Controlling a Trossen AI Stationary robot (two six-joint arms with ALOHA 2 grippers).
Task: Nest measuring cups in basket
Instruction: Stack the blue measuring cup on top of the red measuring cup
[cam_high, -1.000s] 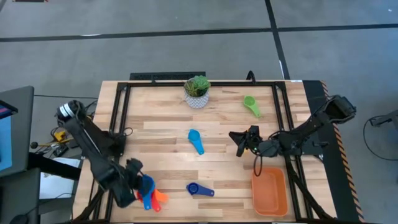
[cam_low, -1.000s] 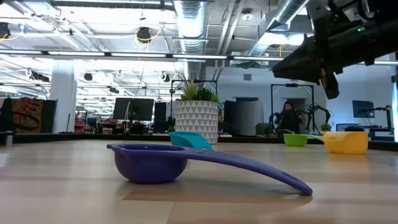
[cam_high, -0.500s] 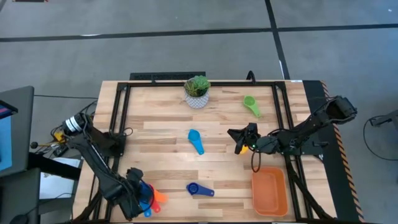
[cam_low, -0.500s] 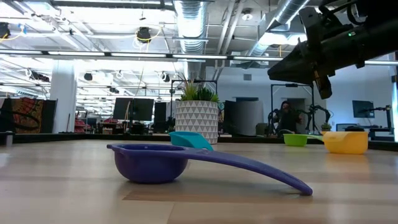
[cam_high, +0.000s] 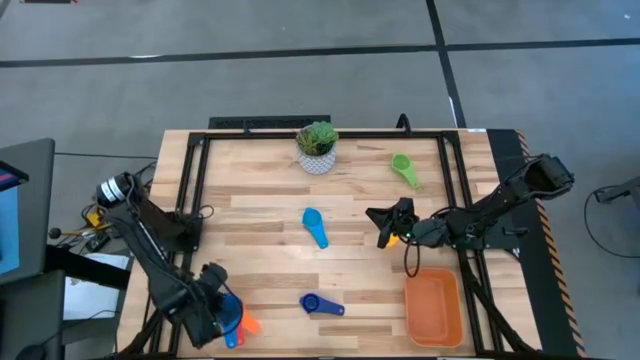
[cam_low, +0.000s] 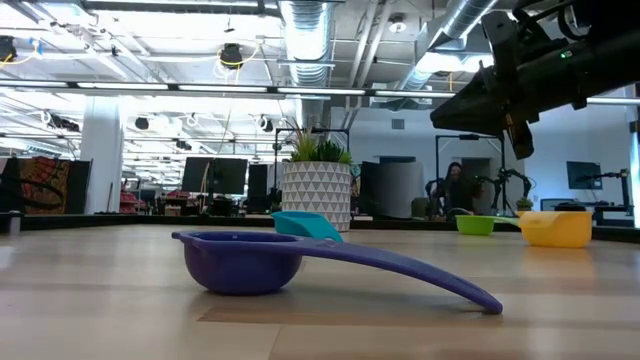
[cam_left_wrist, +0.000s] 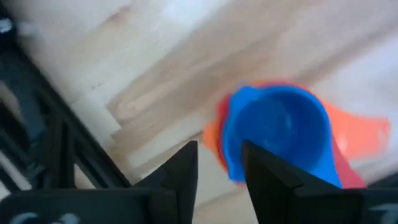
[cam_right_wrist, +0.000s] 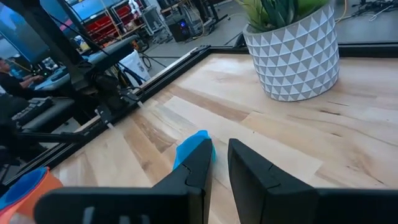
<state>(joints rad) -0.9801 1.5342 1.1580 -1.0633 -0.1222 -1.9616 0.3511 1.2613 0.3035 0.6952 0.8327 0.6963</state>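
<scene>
My left gripper (cam_high: 214, 312) is low at the table's near left corner, opening above a nested stack of blue, red and orange measuring cups (cam_high: 234, 322). My right gripper (cam_high: 384, 226) hovers part open and empty above the table's middle right (cam_low: 500, 95). A light blue cup (cam_high: 315, 227) lies mid-table, and the right wrist view looks at it (cam_right_wrist: 193, 152). The dark blue cup (cam_high: 320, 305) rests bowl-up near the near edge (cam_low: 240, 265). The green cup (cam_high: 404, 168) lies far right. The yellow cup (cam_low: 555, 228) is hidden under the right arm in the high view. The orange basket (cam_high: 434, 308) sits near right. My left gripper is above the top blue cup's rim (cam_left_wrist: 231, 163). One finger (cam_left_wrist: 264, 183) stands over the bowl and the other (cam_left_wrist: 183, 180) outside the wall. It comes from above. Whether the stack is lifted or rests on the table, I cannot tell.
A white patterned pot with a green plant (cam_high: 317, 148) stands at the far edge. Black frame rails (cam_high: 195, 190) run along the table's left, right and far sides. Bare wood lies between the light blue cup and the basket. A person (cam_low: 455, 190) shows far behind the table.
My left gripper has moved toward the near edge, and the blue cup has moved with it onto the red and orange cups. My right gripper has shifted slightly toward the table's left, then held still.
</scene>
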